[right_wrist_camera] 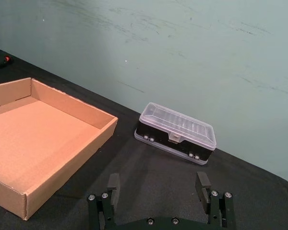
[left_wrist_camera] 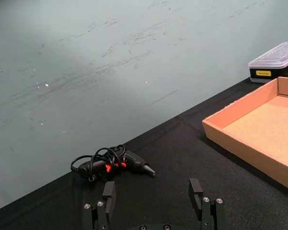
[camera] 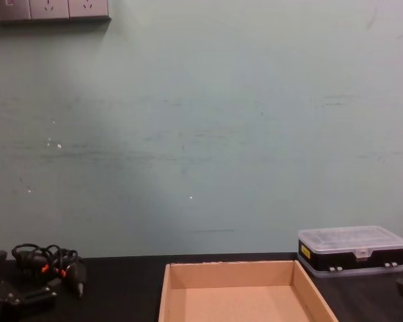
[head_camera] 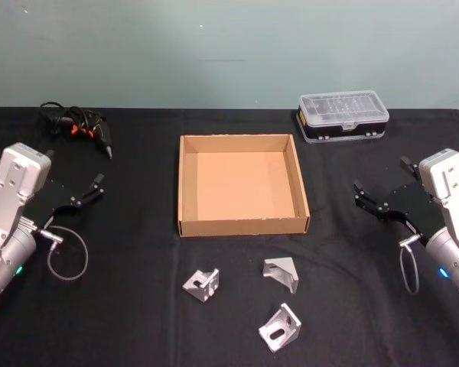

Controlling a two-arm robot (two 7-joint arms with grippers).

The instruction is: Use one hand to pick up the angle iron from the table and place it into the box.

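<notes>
The left pincer (head_camera: 88,191) hangs just over the table (head_camera: 138,313), off to one side. Its fingers (left_wrist_camera: 108,191) are spread wide and hold nothing. The right pincer (head_camera: 381,177) hangs on the other side. It is wide open too, with nothing in it. They look ready to grab, and being out at the sides leaves the middle free.

The box (head_camera: 243,225) sits between the two pincers with its open top facing up, so either one could drop a piece in. It has nothing in it yet.

Three angle irons lie on the table, closer to the robot than both pincers and just past the box's near wall. The left angle iron (head_camera: 202,284) is nearer the left pincer. The middle angle iron (head_camera: 281,274) and the near angle iron (head_camera: 280,327) are nearer the right pincer. They lie apart from each other, so fingers can likely fit around one alone.

Beyond the right pincer sits a plastic case (head_camera: 343,116). Beyond the left pincer lies a tool with a tangled cord (head_camera: 80,126). Both are out of the way.
</notes>
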